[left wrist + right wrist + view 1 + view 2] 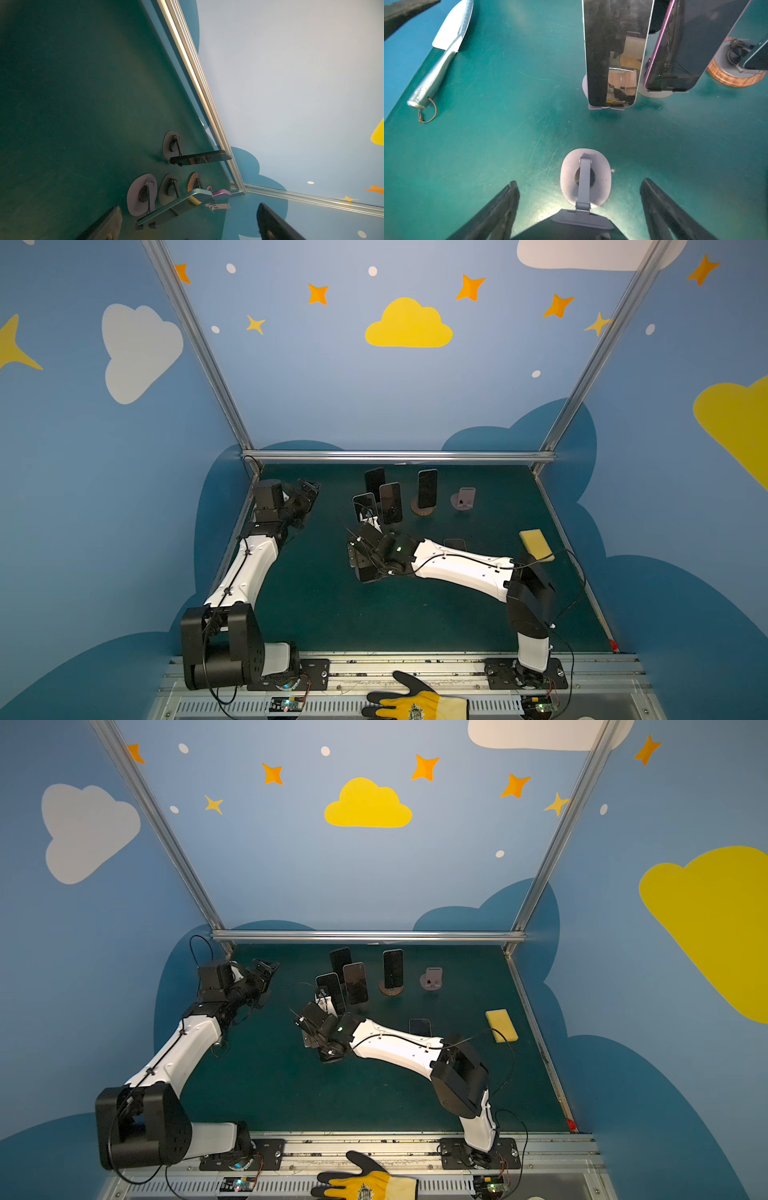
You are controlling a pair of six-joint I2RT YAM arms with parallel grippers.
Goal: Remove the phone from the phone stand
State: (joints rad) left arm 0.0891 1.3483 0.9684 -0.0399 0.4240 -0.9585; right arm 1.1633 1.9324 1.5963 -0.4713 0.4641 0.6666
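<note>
On the green table [332,614], the right tool [579,181] is hovering over the nearest phone [365,504], jaws spread wide on either side and not gripping it. The left tool [309,488] is hanging released near the table's left edge. The phone is resting on its grey phone stand [568,182].

Soft, even light from above; walls [374,398] bright, table [332,614] dark. Faint shadows only. Rails [199,348] bow toward the edges in both top views. Right wrist view: screens [612,52] mirror a lit room, pale glare patch on table by stand [600,182]. Fingers [500,209] close to lens, blurred.
</note>
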